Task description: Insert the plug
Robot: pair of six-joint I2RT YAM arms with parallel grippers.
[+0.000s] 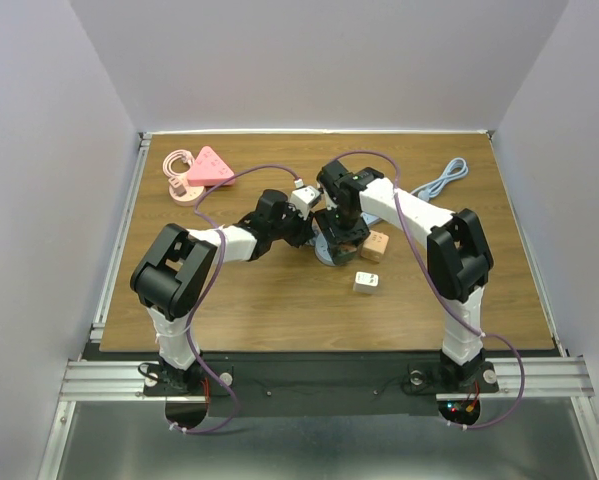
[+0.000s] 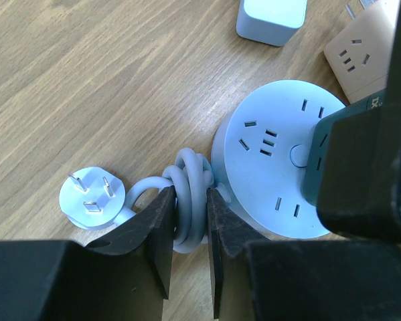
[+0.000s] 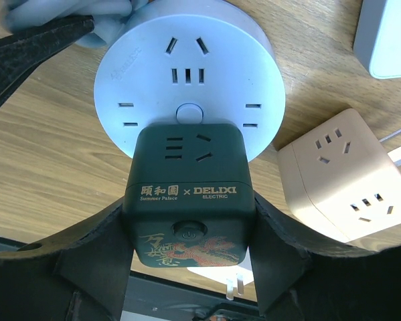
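Observation:
A dark green cube plug adapter with a gold dragon print is clamped between my right gripper's jaws. It stands over the near edge of a round pale-blue socket hub, and its pins are hidden underneath. My left gripper is shut on the hub's coiled grey cable, right beside the hub. The cable's white three-pin plug lies pins-up on the wood to the left. From above, both grippers meet at the hub at mid-table.
A beige cube adapter lies just right of the hub, and a pale cube adapter sits nearer the front. At the back left is a pink power strip; at the back right, a grey-blue cable. White walls enclose the table.

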